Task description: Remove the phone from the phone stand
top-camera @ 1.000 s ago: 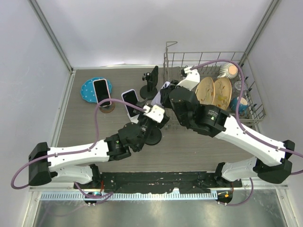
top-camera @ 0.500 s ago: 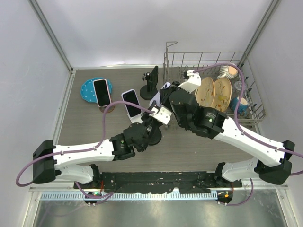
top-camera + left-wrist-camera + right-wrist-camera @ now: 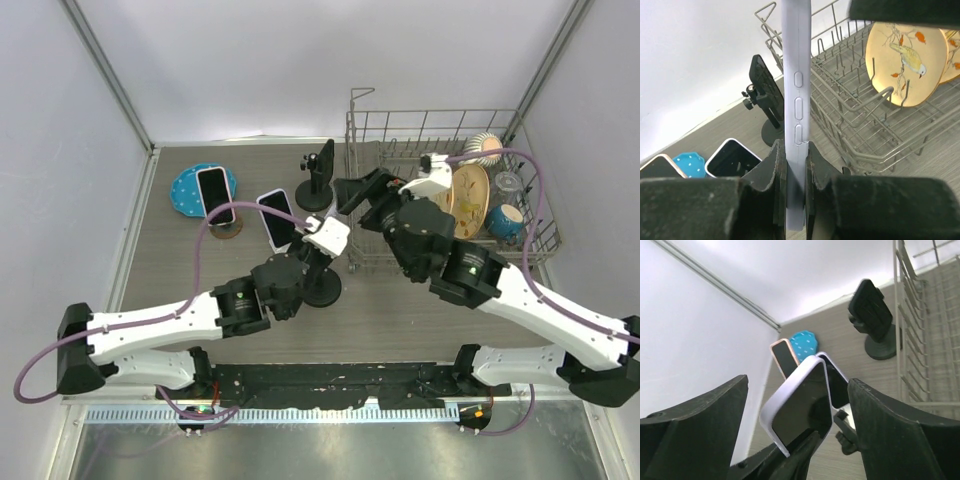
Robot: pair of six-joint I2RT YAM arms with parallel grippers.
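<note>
The phone has a lavender case and stands on edge, with my left gripper shut on its lower part. In the right wrist view the same phone shows its dark screen between my right gripper's wide open fingers, which do not touch it. From above, the left gripper sits over the phone stand's round black base, and the right gripper hovers just behind it. Part of the stand's black clamp shows below the phone. Whether phone and clamp still touch is hidden.
A wire dish rack at the back right holds yellow plates and a blue bowl. Another black stand with a phone is at the back. Two more propped phones stand by a blue plate.
My left gripper has closed on the lavender phone. My right gripper has opened and let go of it.
</note>
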